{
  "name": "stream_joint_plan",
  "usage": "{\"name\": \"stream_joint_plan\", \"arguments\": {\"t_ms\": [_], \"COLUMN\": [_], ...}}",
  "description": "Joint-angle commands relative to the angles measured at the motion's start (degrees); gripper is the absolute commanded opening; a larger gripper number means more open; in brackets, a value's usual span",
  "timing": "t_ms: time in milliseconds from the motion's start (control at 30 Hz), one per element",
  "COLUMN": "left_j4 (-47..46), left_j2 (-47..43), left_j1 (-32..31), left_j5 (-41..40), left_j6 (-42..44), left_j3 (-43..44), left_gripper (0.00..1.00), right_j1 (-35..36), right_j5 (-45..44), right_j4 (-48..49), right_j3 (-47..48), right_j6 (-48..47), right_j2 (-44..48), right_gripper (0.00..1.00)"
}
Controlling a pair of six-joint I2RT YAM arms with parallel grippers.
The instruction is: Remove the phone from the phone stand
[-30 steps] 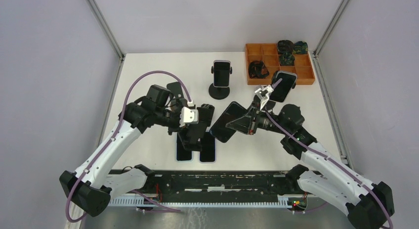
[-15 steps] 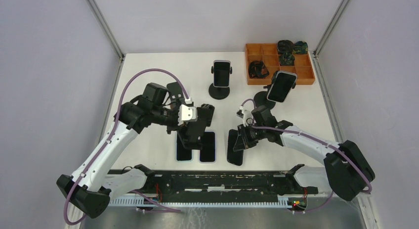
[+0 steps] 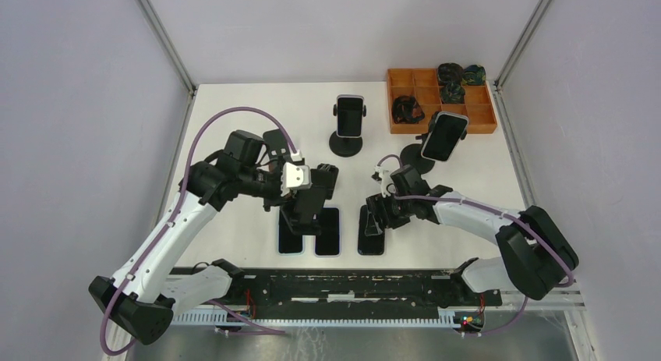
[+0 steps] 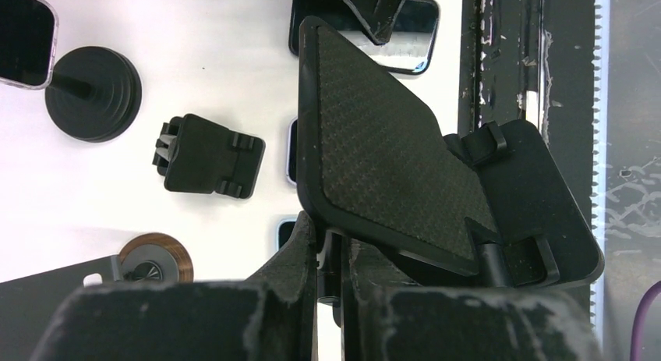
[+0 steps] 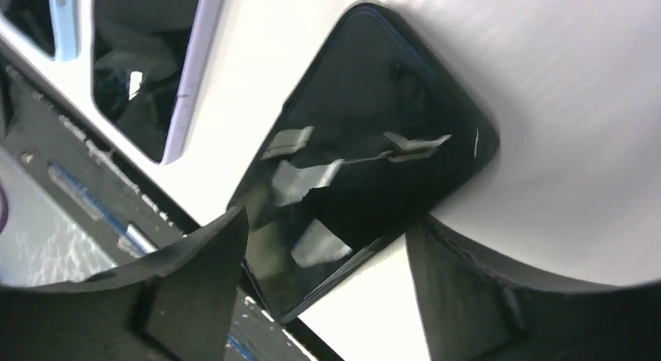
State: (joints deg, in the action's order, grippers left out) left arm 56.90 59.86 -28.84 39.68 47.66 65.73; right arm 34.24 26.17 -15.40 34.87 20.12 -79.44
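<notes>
A dark phone (image 3: 372, 235) (image 5: 366, 143) lies flat on the white table near the front edge. My right gripper (image 3: 375, 218) (image 5: 327, 283) hovers just over its near end, open, one finger on each side and touching nothing that I can see. My left gripper (image 3: 305, 203) (image 4: 331, 275) is shut on the lower edge of a black folding phone stand (image 3: 316, 191) (image 4: 390, 158), held above the table with no phone on it. Two more phones (image 3: 350, 115) (image 3: 444, 136) sit upright on round-based stands at the back.
Two phones (image 3: 290, 238) (image 3: 328, 232) lie side by side under the left gripper. A small black stand (image 4: 206, 157) and a copper-rimmed disc (image 4: 156, 258) rest on the table. An orange compartment tray (image 3: 443, 129) stands back right. A black rail (image 3: 351, 287) runs along the front.
My right arm came down to the table's front with the dark phone, laid it flat and opened its jaws. The left arm barely moved.
</notes>
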Motion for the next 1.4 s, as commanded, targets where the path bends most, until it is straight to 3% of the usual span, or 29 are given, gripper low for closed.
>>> {"name": "stream_joint_plan", "arguments": {"t_ms": [0,67,167,233,333,533,833,967,1033,1100,1300,1367], "left_j4": [-2.9,-3.0,-2.9,-2.9,-3.0,-3.2,-3.2,-3.2,-3.3,-3.2,-8.2,-9.7], "left_j2": [-1.2,-1.5,-2.0,-2.2,-3.0,-4.0,-3.2,-3.4,-3.5,-3.9,-3.4,-2.2], "left_j1": [0.1,0.0,0.0,0.1,0.1,0.1,0.0,-0.1,0.0,0.0,0.0,0.0], "left_j5": [3.3,3.7,3.8,3.7,4.5,5.2,8.4,9.0,8.5,7.5,4.8,4.8], "left_j6": [-5.1,-5.8,-6.3,-6.4,-6.0,-1.5,1.6,3.4,5.2,9.0,13.8,13.5], "left_j3": [2.0,2.0,2.1,2.1,1.7,1.6,4.0,3.5,3.4,2.8,1.6,2.3], "left_gripper": [0.02,0.02,0.02,0.02,0.03,0.03,0.03,0.03,0.02,0.02,0.02,0.09], "right_j1": [0.7,1.1,2.0,2.7,5.8,16.5,21.4,21.7,21.7,21.7,21.5,20.9], "right_j5": [-14.7,-18.8,-20.0,-14.9,-3.6,5.5,7.1,8.0,8.2,8.4,8.8,9.0], "right_j4": [-4.0,-6.4,-8.6,-6.0,4.6,24.2,38.8,45.3,46.0,45.7,41.8,40.1], "right_j3": [3.3,5.0,8.8,10.6,12.4,16.5,14.5,12.1,10.9,9.8,8.5,8.6], "right_j6": [-0.9,-1.1,-1.0,0.4,5.7,15.4,20.9,24.4,25.2,25.3,23.4,22.4], "right_j2": [5.0,8.0,12.9,16.7,21.0,17.9,11.8,11.8,12.4,13.4,15.5,15.8], "right_gripper": [0.86,0.97,0.98,0.98,0.98,0.95,0.71,0.45,0.28,0.18,0.00,0.00]}}
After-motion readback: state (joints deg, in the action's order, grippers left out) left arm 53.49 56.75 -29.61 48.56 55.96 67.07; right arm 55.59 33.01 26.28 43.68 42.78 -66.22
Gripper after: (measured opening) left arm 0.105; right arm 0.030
